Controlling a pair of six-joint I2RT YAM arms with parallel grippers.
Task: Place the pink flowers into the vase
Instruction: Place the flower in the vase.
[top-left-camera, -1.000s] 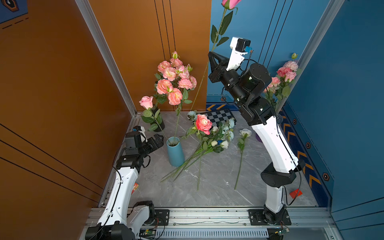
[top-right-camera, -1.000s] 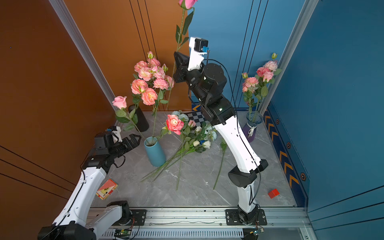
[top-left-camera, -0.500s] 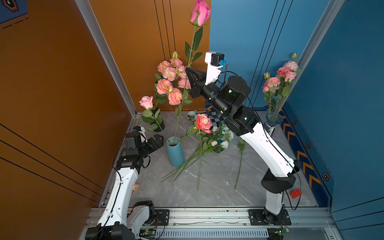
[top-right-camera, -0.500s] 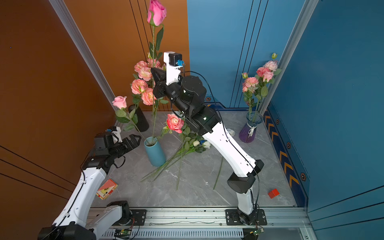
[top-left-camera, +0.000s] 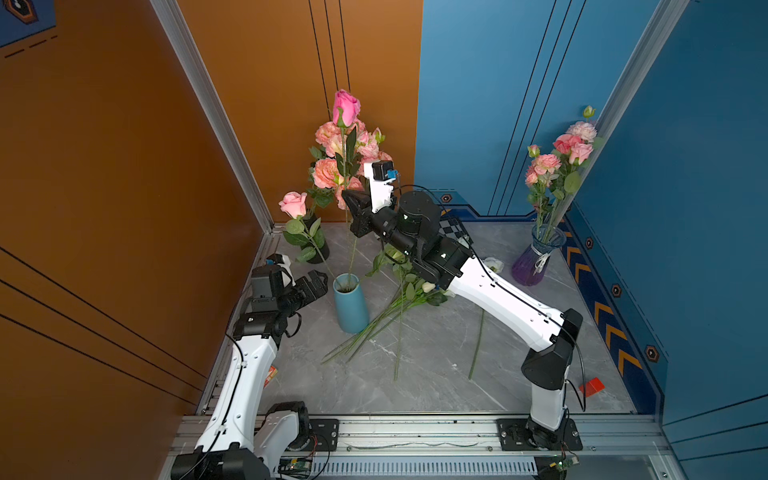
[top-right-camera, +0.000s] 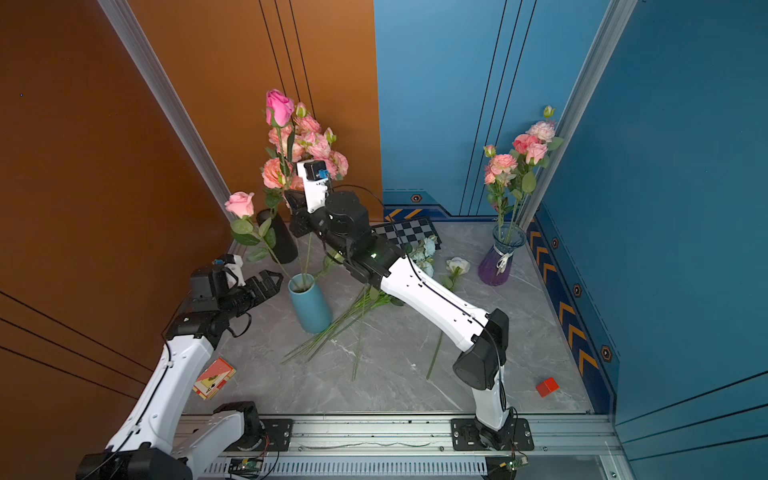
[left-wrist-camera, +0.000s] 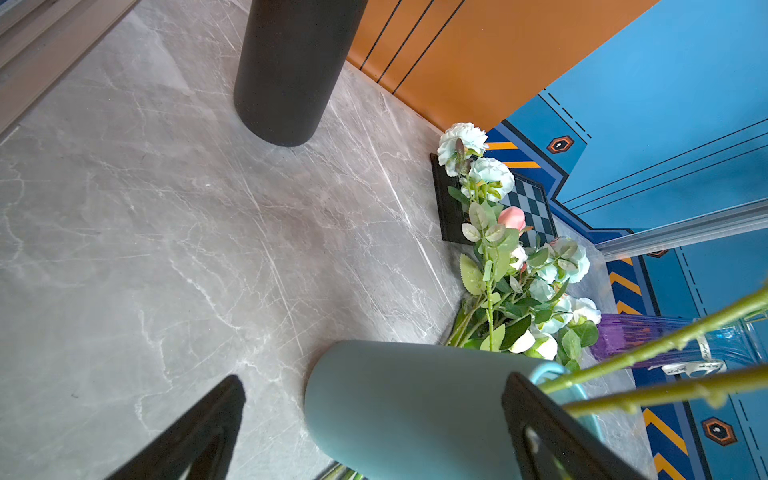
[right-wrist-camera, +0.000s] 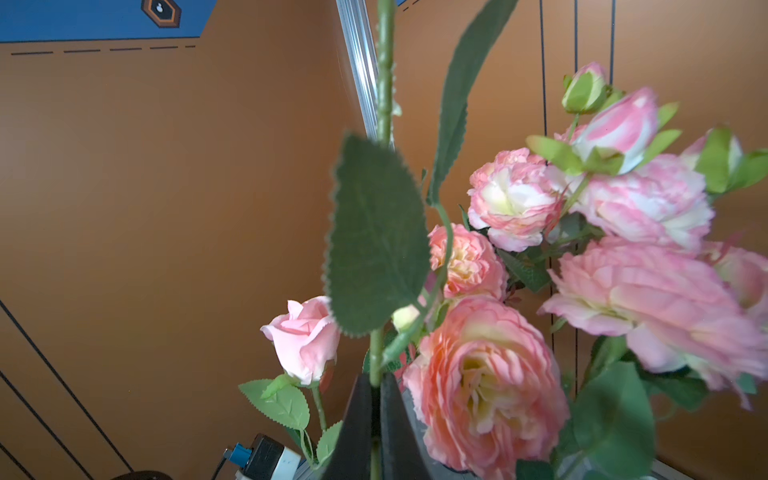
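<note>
Grips the deep pink rose (top-left-camera: 345, 107) part-way down its stalk with the right gripper (top-left-camera: 349, 203), jaws pinched shut on the green stem, seen close up in the right wrist view (right-wrist-camera: 376, 388). Holds it nearly upright, bloom at upper centre of both top views, foot reaching the mouth of the teal vase (top-left-camera: 351, 305) at centre frame. Seems just inside the rim, depth impossible to tell. Takes it mid-stem, probably to hold the long stalk plumb and steer it into the narrow opening. Shares that vase with a paler pink rose (top-left-camera: 294, 203) leaning left. Leaves other pink blooms elsewhere: a peach bunch (top-left-camera: 326, 172) in the black vase (top-right-camera: 282, 241) behind, another bunch in the purple glass vase (top-left-camera: 534, 266) at right, and a pink bud (left-wrist-camera: 512, 218) among the mixed stems (top-left-camera: 376, 326) lying lower centre.

Reaches the right arm from lower right diagonally up to centre, elbow low, fingers pointing toward frame left. Parks the left gripper (top-left-camera: 320, 284) just left of the teal vase, jaws spread wide and empty, flanking its body in the left wrist view with no visible contact, likely to steady it against tipping. Bends the left arm up from lower left, forearm roughly level.
</note>
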